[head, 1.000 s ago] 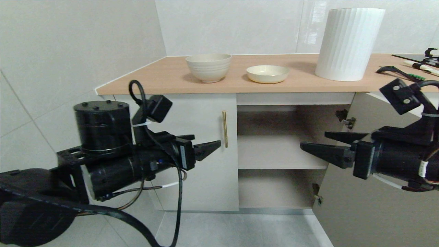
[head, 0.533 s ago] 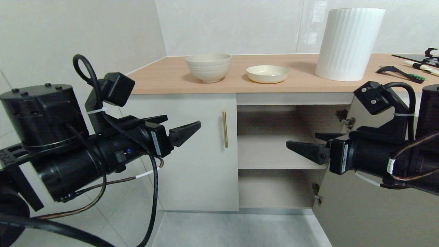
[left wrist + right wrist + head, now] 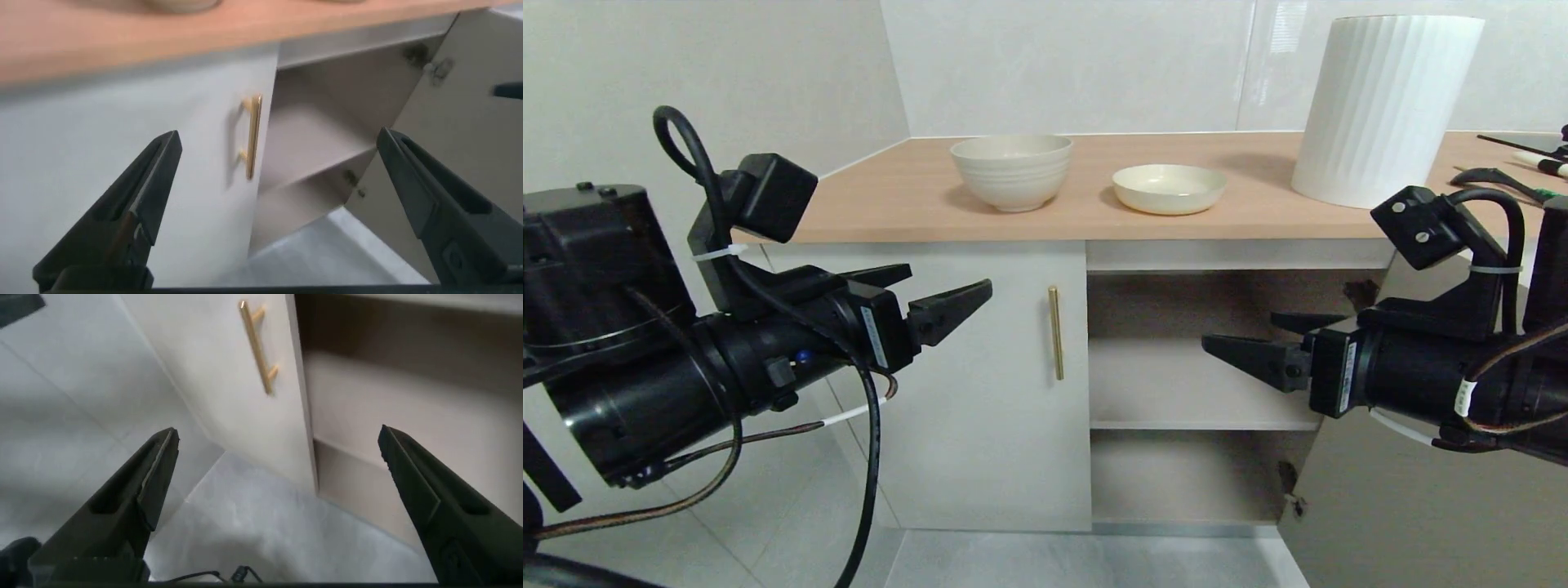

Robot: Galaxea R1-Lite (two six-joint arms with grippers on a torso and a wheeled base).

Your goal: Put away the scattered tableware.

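In the head view, your left hand hangs in the air in front of the closed cabinet door, its fingers spread wide and holding nothing. Your right hand hangs opposite it, in front of the open compartment, also spread wide and empty. The two tips face each other, well apart, with the brass handle between them. Up on the desk you have the deep bowl near the corner and the shallow dish just beside it, not touching. A tall ribbed white container stands farther along, and some dark utensils lie at the far edge. Below, the inner shelf is bare and the other door stands swung open.

In the left wrist view, both fingers are far apart. Between them you see the handle on the closed door, the desk edge above it and the shelf beyond.

In the right wrist view, the fingers are just as wide. They frame the handle, the shelf and the grey floor.
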